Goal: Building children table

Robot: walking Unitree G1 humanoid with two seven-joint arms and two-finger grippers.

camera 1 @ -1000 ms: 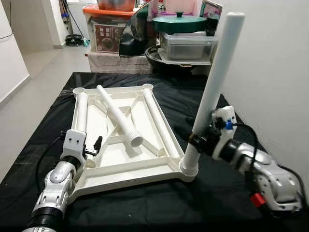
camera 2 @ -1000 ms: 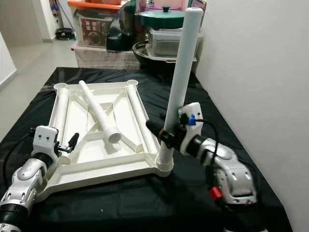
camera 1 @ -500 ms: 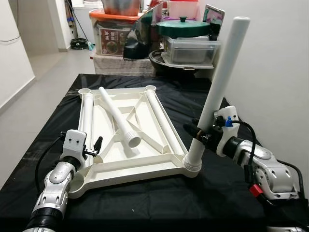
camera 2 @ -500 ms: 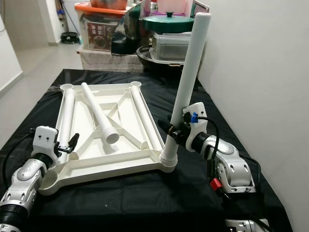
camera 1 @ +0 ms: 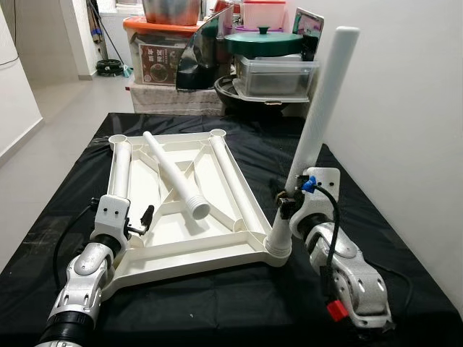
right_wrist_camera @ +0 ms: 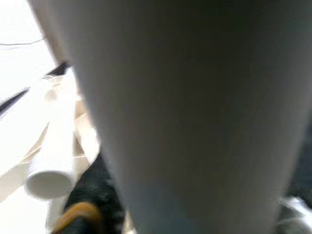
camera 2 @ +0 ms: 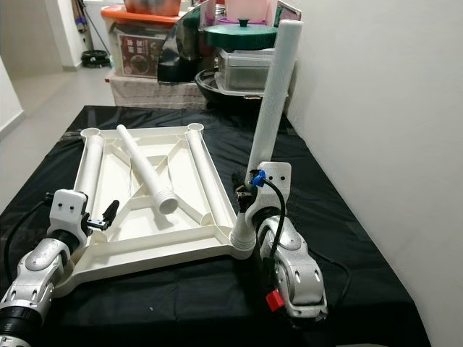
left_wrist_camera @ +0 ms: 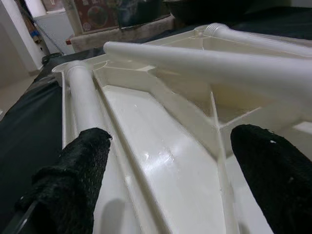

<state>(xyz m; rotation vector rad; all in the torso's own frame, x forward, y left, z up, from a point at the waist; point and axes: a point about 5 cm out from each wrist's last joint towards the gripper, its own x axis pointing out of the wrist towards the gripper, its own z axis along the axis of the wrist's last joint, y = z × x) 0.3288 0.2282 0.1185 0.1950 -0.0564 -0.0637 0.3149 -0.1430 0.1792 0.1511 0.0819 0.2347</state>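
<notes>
An upturned white plastic tabletop (camera 1: pixel 189 257) lies on a black-covered table (camera 1: pixel 217 311). A long white leg (camera 1: pixel 323 108) stands in its near right corner socket (camera 1: pixel 278 247), leaning slightly right. My right gripper (camera 1: pixel 288 202) is shut on this leg low down, and the leg (right_wrist_camera: pixel 195 97) looms close in the right wrist view. Three loose legs lie in the tabletop: one diagonal (camera 1: pixel 176 176), one along the left side (camera 1: pixel 119 170), one along the right side (camera 1: pixel 233 181). At the near left corner my left gripper (camera 1: pixel 141 223) is open, its fingers (left_wrist_camera: pixel 78 165) spread over the tabletop's inside.
Behind the table stand stacked storage boxes (camera 1: pixel 155 50), a green-lidded pot (camera 1: pixel 264 40) and a clear tub (camera 1: pixel 278 72). A white wall (camera 1: pixel 405 108) runs close along the right. Bare floor (camera 1: pixel 58 108) lies to the left. Black cloth shows to the right of the tabletop.
My right forearm has swung from the right of the leg round toward me, still holding the leg. The leg leans about as much as before. The left gripper has stayed put.
</notes>
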